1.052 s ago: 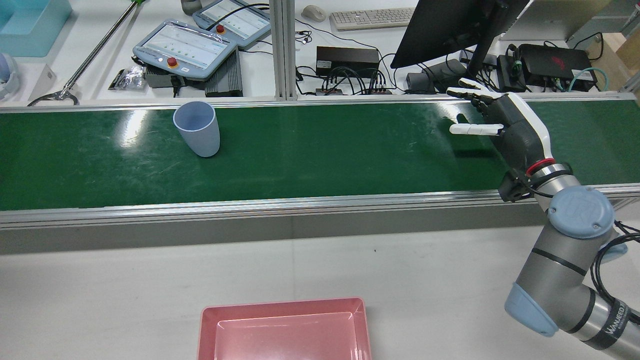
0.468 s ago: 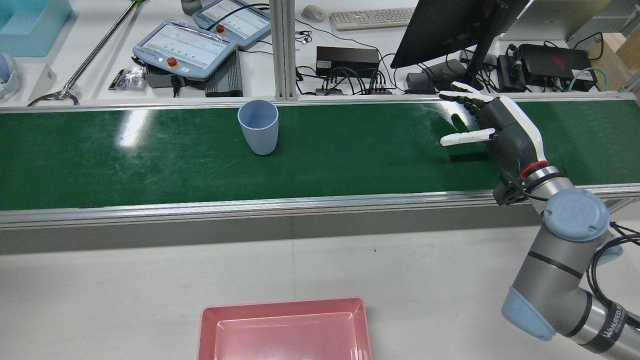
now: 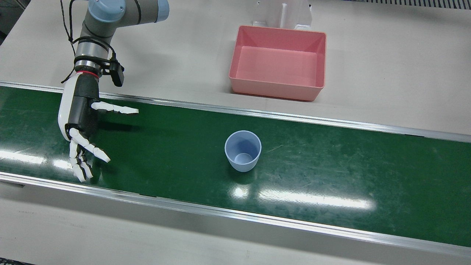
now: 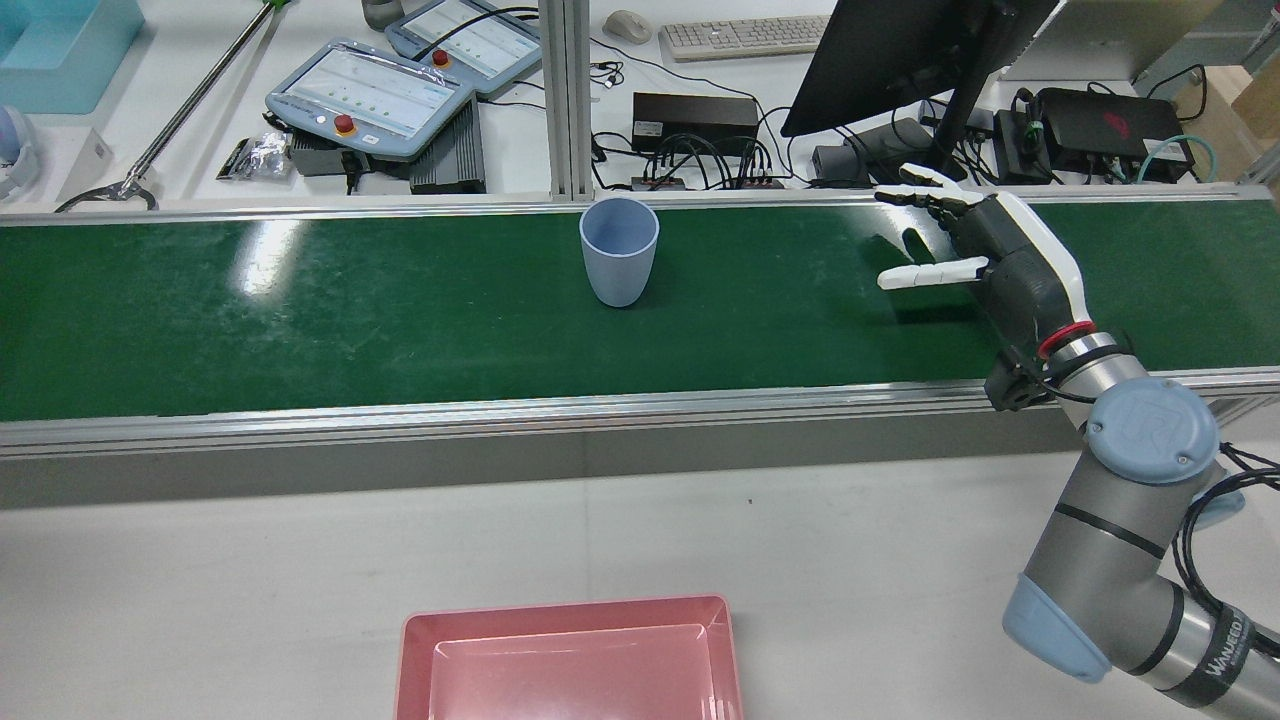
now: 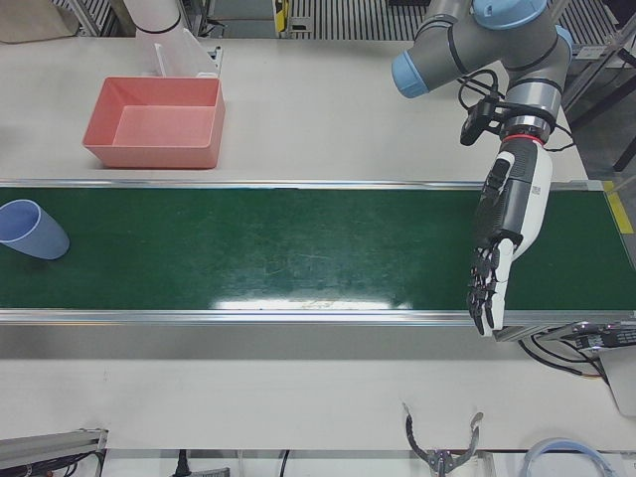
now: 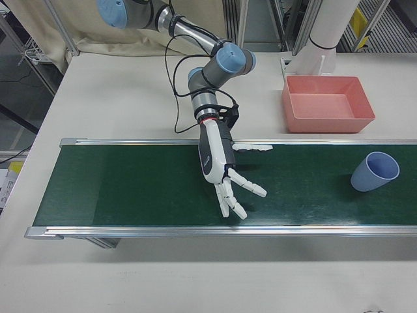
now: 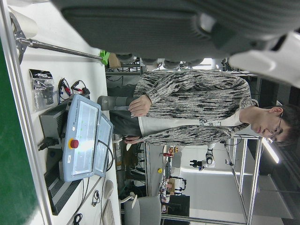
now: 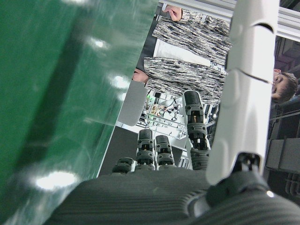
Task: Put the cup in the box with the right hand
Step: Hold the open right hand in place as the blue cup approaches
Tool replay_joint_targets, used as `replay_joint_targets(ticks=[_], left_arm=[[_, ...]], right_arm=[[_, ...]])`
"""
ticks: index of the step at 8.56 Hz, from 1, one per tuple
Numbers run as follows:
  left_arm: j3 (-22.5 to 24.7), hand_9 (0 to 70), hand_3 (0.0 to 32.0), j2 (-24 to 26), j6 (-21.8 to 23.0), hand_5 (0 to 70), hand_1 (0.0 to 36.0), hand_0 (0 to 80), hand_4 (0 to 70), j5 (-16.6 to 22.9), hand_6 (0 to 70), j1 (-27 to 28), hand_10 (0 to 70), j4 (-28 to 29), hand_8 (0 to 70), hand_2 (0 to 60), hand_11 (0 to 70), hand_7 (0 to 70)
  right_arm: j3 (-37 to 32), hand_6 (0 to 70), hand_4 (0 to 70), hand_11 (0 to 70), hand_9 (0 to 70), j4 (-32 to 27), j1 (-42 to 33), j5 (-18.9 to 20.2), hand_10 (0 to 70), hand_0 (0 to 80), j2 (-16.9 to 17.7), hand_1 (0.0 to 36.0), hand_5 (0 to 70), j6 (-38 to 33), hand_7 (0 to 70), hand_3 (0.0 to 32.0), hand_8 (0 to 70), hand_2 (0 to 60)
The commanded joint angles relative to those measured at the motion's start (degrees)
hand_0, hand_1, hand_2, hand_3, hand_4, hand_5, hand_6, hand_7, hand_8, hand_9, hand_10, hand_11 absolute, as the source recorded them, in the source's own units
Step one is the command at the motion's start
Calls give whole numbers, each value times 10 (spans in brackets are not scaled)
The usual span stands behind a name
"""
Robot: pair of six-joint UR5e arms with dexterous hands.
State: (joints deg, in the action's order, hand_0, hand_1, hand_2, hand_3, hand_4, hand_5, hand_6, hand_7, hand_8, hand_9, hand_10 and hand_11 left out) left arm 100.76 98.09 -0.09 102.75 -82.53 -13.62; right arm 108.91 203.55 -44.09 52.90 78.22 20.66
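A light blue cup point(image 3: 243, 151) stands upright and empty on the green conveyor belt point(image 3: 349, 173). In the rear view the cup point(image 4: 619, 250) is near the belt's far edge, well to the left of my right hand point(image 4: 1000, 255). That right hand point(image 3: 79, 121) hovers over the belt, open, fingers spread, holding nothing. The pink box point(image 3: 276, 88) sits empty on the white table beside the belt; its rim point(image 4: 565, 612) shows at the rear view's bottom. My left hand point(image 5: 502, 234) hangs open over the belt's other end, far from the cup point(image 5: 30, 231).
Past the belt's far rail lie teach pendants point(image 4: 370, 100), cables, a keyboard and a monitor point(image 4: 890, 55). A person in a patterned top point(image 7: 187, 108) stands beyond that bench. Aluminium rails point(image 3: 257, 221) edge the belt.
The cup has travelled along the belt to the right in the rear view, closer to my right hand. The right hand has shifted slightly left and lower, still open.
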Motion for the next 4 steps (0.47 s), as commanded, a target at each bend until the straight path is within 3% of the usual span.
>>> replay_joint_targets(ticks=[1, 2, 3, 4], left_arm=[[1, 0, 0, 0, 0, 0, 0, 0, 0, 0, 0, 0, 0, 0, 0, 0, 0, 0], [0, 0, 0, 0, 0, 0, 0, 0, 0, 0, 0, 0, 0, 0, 0, 0, 0, 0], [1, 0, 0, 0, 0, 0, 0, 0, 0, 0, 0, 0, 0, 0, 0, 0, 0, 0], [1, 0, 0, 0, 0, 0, 0, 0, 0, 0, 0, 0, 0, 0, 0, 0, 0, 0]], right_arm=[[-2, 60, 209, 58, 189, 0, 1, -1, 25, 591, 0, 176, 75, 3, 189, 0, 107, 0], [-3, 60, 163, 58, 189, 0, 1, -1, 26, 565, 0, 211, 75, 3, 188, 0, 107, 118], [-3, 60, 187, 60, 190, 0, 1, -1, 26, 577, -1, 193, 75, 3, 189, 0, 107, 59], [-3, 61, 192, 61, 190, 0, 1, -1, 27, 576, -1, 193, 74, 6, 190, 0, 108, 59]])
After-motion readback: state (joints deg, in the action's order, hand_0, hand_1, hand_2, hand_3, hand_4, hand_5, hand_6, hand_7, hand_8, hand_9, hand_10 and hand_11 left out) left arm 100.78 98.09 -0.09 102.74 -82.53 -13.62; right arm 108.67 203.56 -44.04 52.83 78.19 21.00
